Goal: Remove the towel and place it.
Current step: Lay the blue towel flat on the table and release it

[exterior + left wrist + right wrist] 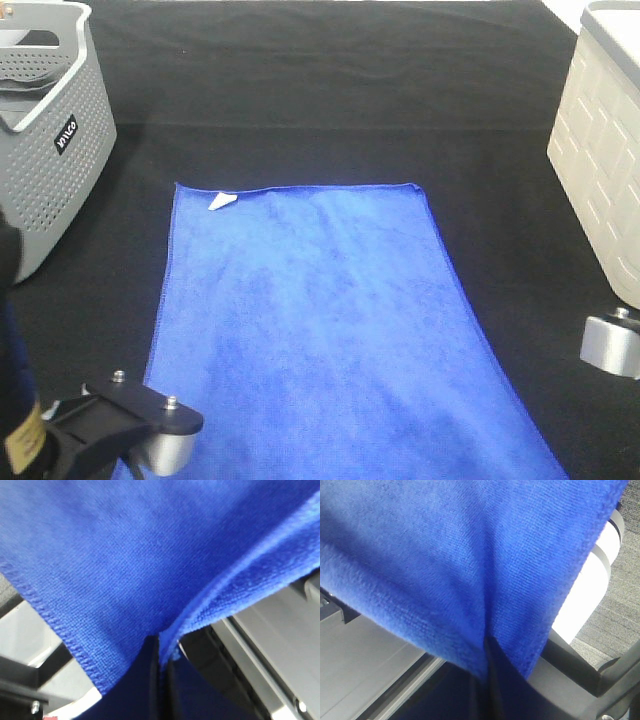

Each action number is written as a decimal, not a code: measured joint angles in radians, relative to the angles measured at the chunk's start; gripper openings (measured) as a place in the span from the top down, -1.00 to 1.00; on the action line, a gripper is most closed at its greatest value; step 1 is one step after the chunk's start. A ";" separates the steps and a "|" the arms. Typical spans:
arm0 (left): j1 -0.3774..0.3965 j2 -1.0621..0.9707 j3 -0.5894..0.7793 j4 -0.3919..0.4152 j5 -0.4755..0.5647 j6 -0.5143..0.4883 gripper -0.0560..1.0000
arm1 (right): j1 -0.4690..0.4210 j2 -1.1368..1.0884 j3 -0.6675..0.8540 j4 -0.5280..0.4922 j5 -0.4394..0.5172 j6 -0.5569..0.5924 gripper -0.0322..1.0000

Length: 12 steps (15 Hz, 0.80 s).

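**Left gripper (161, 652) and right gripper (489, 655) both clamped on the towel (320, 330)**

Left gripper's jaws are closed tight, with a bunched fold of blue cloth pinched between its dark fingers (150, 680). A stitched hem (60, 630) runs slantwise beside the pinch, and the fabric fans out taut from it. Right gripper's jaws are likewise pressed together on a gather of the same cloth, which rises out of the pinch in a broad sheet and fills most of that wrist view.

From the high camera, the left arm (130, 420) sits at the towel's near left corner, and a silver part of the right arm (610, 345) shows at the right edge of the view. Neither claw itself is visible there. The towel lies spread lengthwise on the black table cloth (330, 110), its near end running out of view towards the arms. A small white tag (222, 201) sits at its far left corner. A grey perforated basket (50, 150) stands far left of the towel and a cream bin (600, 170) far right, both well apart from it
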 joint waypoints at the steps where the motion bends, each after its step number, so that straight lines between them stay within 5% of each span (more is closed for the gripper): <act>1: 0.011 0.024 0.000 -0.002 -0.005 0.000 0.89 | 0.000 0.026 0.000 -0.001 0.000 0.000 0.88; 12: 0.040 0.236 -0.132 0.010 -0.025 0.105 0.89 | 0.000 0.369 -0.041 -0.009 -0.052 -0.076 0.88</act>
